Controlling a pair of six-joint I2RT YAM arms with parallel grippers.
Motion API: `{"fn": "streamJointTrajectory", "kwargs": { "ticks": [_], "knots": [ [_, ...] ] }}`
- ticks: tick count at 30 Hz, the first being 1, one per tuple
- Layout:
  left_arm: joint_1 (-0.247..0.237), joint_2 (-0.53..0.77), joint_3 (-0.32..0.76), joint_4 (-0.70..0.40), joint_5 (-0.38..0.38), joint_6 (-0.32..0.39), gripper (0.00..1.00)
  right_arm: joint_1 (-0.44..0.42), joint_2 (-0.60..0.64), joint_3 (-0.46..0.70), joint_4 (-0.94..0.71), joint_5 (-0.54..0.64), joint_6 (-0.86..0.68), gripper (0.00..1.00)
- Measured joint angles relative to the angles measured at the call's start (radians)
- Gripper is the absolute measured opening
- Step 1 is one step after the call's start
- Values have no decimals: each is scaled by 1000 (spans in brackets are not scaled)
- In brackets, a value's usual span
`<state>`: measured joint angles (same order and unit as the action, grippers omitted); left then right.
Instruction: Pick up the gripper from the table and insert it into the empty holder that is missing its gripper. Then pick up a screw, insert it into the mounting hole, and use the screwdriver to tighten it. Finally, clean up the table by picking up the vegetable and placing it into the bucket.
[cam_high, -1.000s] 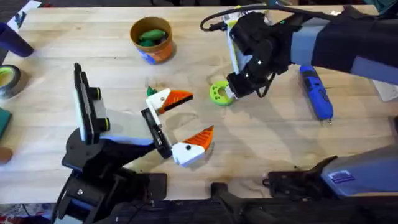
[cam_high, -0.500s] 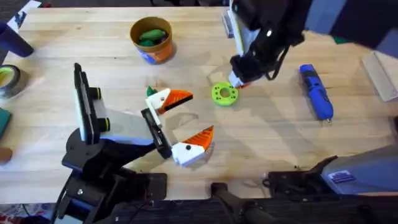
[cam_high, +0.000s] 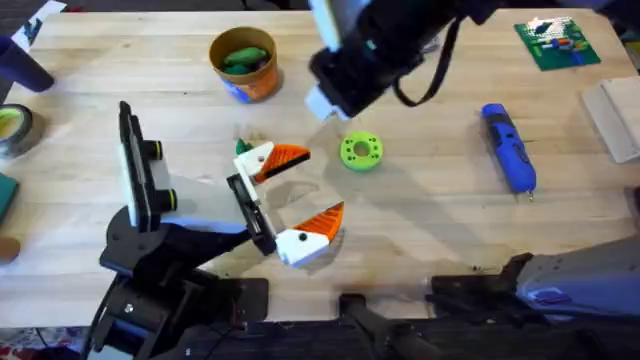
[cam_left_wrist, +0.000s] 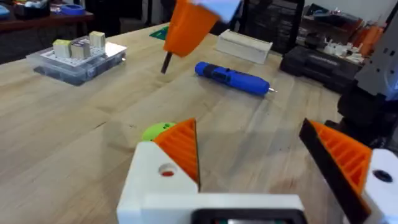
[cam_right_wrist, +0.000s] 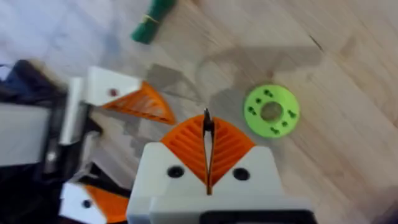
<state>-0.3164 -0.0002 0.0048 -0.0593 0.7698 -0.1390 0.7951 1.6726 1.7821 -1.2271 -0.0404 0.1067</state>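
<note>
With both finger pieces apparently seated, the right gripper (cam_right_wrist: 208, 163), pinching a screw (cam_right_wrist: 208, 122), must insert and tighten it.

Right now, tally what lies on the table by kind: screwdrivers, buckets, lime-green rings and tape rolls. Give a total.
screwdriver: 1
bucket: 1
lime-green ring: 1
tape roll: 1
Total: 4
</note>
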Motion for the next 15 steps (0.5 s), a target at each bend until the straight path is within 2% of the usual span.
{"fn": "streamJointTrajectory", "kwargs": {
  "ticks": [6,15],
  "knots": [
    [0,0,0,0,0,0,991,120,0,86,30,-5,-7,6],
    [0,0,0,0,0,0,992,218,2,90,40,-58,-33,6]
  ]
}}
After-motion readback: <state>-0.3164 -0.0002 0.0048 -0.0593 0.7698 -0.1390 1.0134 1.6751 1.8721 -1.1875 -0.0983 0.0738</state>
